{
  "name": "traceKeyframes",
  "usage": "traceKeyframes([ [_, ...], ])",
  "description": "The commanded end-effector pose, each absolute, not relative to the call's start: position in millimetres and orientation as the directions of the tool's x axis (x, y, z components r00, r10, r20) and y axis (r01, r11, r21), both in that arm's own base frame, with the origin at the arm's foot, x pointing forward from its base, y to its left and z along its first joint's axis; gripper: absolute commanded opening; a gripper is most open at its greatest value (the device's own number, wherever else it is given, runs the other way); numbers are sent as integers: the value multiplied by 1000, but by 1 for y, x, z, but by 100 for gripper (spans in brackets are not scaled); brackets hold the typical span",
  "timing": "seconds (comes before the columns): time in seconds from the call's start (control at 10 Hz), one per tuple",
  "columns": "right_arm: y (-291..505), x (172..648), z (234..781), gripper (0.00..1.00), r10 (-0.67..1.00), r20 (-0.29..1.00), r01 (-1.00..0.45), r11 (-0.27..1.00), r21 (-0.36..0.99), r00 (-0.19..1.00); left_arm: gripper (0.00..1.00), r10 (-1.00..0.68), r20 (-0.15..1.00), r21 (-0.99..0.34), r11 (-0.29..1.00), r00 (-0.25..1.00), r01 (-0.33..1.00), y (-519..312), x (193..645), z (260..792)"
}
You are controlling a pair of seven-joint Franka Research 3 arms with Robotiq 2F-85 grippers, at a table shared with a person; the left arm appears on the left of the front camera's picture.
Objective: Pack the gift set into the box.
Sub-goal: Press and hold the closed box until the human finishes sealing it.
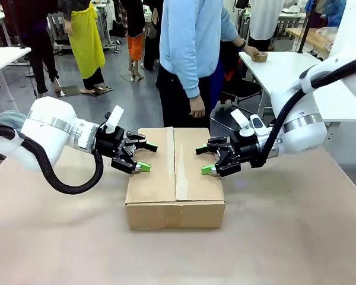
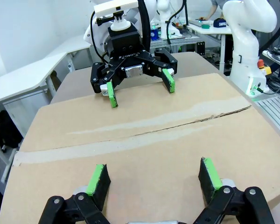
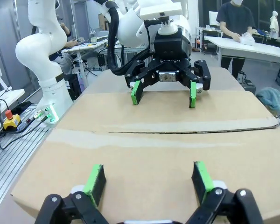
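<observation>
The brown cardboard box (image 1: 175, 178) stands in the middle of the table with its top flaps folded shut and a pale tape strip along the seam. My left gripper (image 1: 143, 157) hovers open just over the box's left flap. My right gripper (image 1: 205, 160) hovers open over the right flap, facing the left one. In the left wrist view my own gripper (image 2: 153, 179) is open above the box top (image 2: 140, 140), with the right gripper (image 2: 141, 87) opposite. The right wrist view has my gripper (image 3: 149, 179) open over the box top (image 3: 154, 149). The gift set is hidden.
A person in a light blue top (image 1: 193, 53) stands at the far side of the table, one hand hanging near the box's far edge. A white side table (image 1: 279, 68) stands at the back right. Bare tabletop (image 1: 178, 255) lies in front of the box.
</observation>
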State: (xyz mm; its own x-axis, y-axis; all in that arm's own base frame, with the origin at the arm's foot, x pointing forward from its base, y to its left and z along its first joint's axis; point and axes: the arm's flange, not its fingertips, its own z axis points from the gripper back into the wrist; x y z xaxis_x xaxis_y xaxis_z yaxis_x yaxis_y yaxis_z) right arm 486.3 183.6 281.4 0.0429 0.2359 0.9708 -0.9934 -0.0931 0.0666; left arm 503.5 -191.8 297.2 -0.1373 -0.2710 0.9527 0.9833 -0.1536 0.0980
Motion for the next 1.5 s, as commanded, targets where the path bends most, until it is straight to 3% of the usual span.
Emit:
traceKeyframes([
  [0.0,183,486,280,100,243,969,-993,-93,67,42,100,-271,953,95,-151,-134,984,-192,503,294],
  [1.4,183,486,280,100,243,969,-993,-93,67,42,100,-271,953,95,-151,-134,984,-192,503,294],
])
